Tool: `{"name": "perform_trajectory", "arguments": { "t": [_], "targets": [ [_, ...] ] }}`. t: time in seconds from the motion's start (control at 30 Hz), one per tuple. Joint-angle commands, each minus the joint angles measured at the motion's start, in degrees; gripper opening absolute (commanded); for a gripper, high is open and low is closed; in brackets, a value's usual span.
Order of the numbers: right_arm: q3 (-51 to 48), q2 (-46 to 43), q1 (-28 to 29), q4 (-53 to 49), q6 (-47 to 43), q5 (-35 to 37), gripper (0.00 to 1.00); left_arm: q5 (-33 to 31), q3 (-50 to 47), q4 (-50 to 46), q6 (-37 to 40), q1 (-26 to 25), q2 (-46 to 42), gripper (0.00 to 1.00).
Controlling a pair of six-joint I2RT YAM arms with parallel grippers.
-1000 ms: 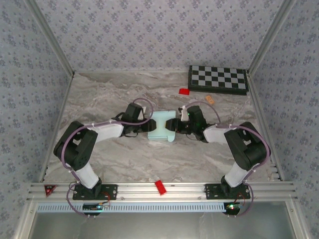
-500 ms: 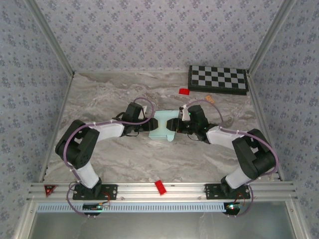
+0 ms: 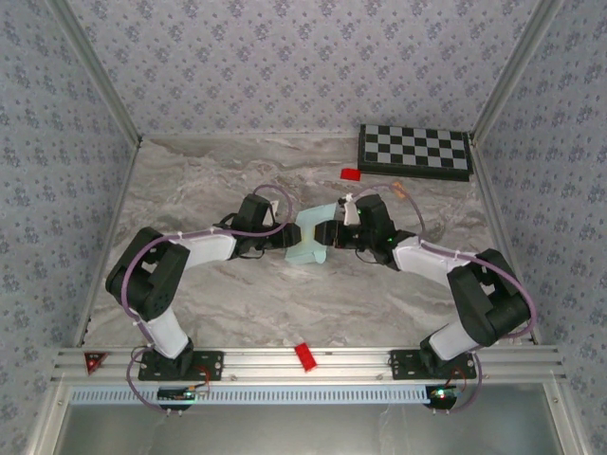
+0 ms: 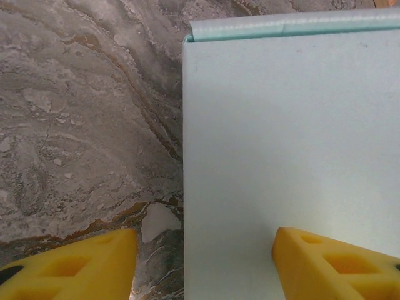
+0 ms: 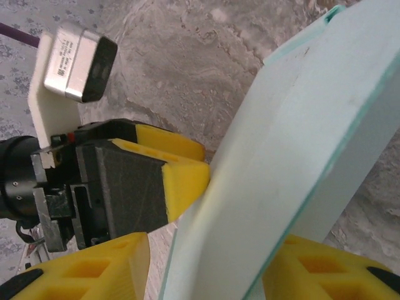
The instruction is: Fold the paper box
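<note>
Surrounding the paper box (image 3: 305, 251) — marbled tabletop (image 3: 218, 303), wallpapered walls (image 3: 285, 66).

Marbled table (image 3: 209, 180) lies open from 10 to 12 o'clock of the paper box (image 3: 305, 252), and again at 6 o'clock. The left gripper (image 3: 287, 245) bars 9 o'clock, the right gripper (image 3: 327, 234) 3 o'clock. A red chip (image 3: 351, 173) sits at 1 o'clock and an orange piece (image 3: 398, 191) at 2, with the checkerboard (image 3: 414, 152) beyond them in the far corner.
</note>
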Motion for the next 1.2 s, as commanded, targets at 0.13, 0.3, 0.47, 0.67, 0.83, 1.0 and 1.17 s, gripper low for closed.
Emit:
{"name": "perform_trajectory", "arguments": {
  "t": [0.13, 0.3, 0.47, 0.67, 0.83, 1.0, 1.17],
  "targets": [
    [4.4, 0.8, 2.3, -0.2, -1.2, -1.8, 0.5, 1.3, 0.8, 0.1, -0.4, -0.5, 1.0, 0.62],
    [5.8, 2.4, 2.8, -0.7, -1.5, -1.9, 0.5, 0.0, 1.3, -0.8, -0.7, 0.1, 1.0, 0.62],
    [7.7, 3.5, 3.3, -1.6, -1.7, -2.0, 0.5, -3.2, 1.8, -3.0, -0.9, 0.3, 0.3, 0.62],
    [11.5, 3.2, 3.7, -6.0, -3.9, -0.8, 0.5, -8.4, 2.1, -6.5, -0.8, 0.5, -2.2, 0.63],
    [14.6, 0.8, 3.6, -12.6, -6.9, 4.2, 0.51, -8.9, 2.8, -8.3, 0.1, 0.7, -3.6, 0.63],
    [14.2, -2.3, 2.8, -16.9, -7.0, 11.4, 0.5, -9.2, 3.1, -9.4, 0.6, 0.7, -4.9, 0.63],
    [11.3, -2.9, 0.8, -17.1, -5.0, 11.0, 0.5, -8.6, 3.2, -9.7, 1.1, 0.7, -6.4, 0.63]
  ]
}}
